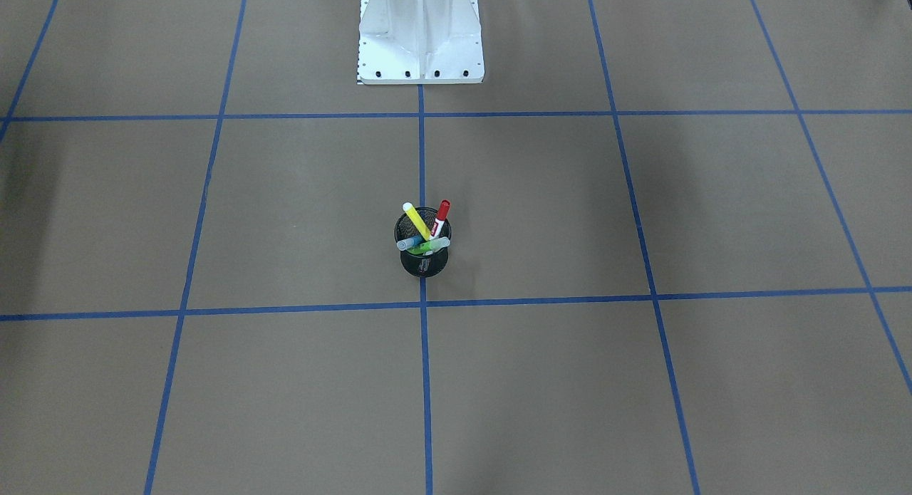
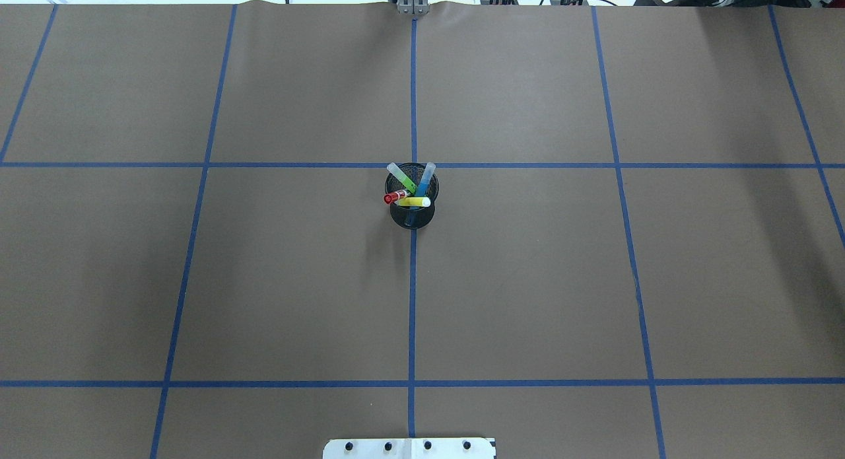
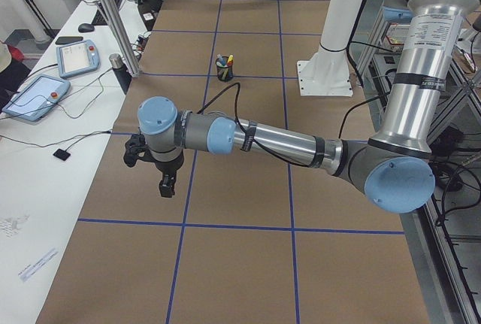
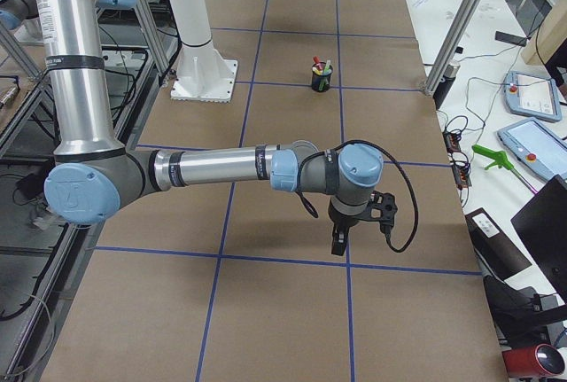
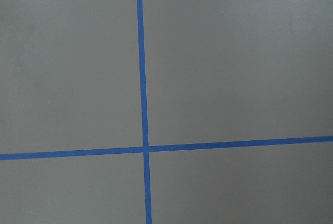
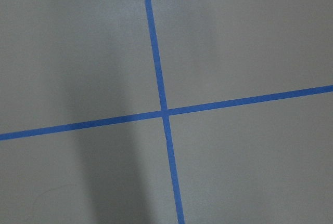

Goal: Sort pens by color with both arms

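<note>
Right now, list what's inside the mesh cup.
Tilted inside: yellow pen, red-capped pen, lime green pen, blue pen. The black mesh cup hides their lower ends.

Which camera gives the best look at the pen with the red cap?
The exterior front-facing view: the red-capped pen shows its cap and white body above the black mesh cup. The overhead view shows it foreshortened, mostly cap. In the side views it is too small to make out; the wrist cameras see only taped table.

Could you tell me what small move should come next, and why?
Probably swing the left claw in over the black mesh cup: all four pens stand in it, the red-capped pen leans toward that side, and this claw, like the right claw, hangs far from it.
</note>
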You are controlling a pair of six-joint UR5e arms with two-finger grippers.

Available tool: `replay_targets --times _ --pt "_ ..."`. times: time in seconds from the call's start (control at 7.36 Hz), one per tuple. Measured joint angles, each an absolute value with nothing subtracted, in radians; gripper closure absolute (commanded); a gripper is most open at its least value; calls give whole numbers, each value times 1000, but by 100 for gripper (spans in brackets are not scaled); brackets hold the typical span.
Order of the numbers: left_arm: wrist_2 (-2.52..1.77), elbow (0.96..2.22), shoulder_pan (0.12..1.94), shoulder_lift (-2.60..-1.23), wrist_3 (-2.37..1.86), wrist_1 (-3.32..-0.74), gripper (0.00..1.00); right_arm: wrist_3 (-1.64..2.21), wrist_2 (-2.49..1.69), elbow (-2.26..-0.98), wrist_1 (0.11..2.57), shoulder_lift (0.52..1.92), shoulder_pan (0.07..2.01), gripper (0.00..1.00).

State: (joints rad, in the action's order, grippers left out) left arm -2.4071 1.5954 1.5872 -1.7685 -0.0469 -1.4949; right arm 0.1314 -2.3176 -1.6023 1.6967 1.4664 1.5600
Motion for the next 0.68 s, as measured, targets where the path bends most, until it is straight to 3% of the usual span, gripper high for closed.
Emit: replay_targets --times 0.68 --pt "-2404 1563 1584 -1799 -49 -1481 0 164 -2304 -1621 1696 1455 1540 0"
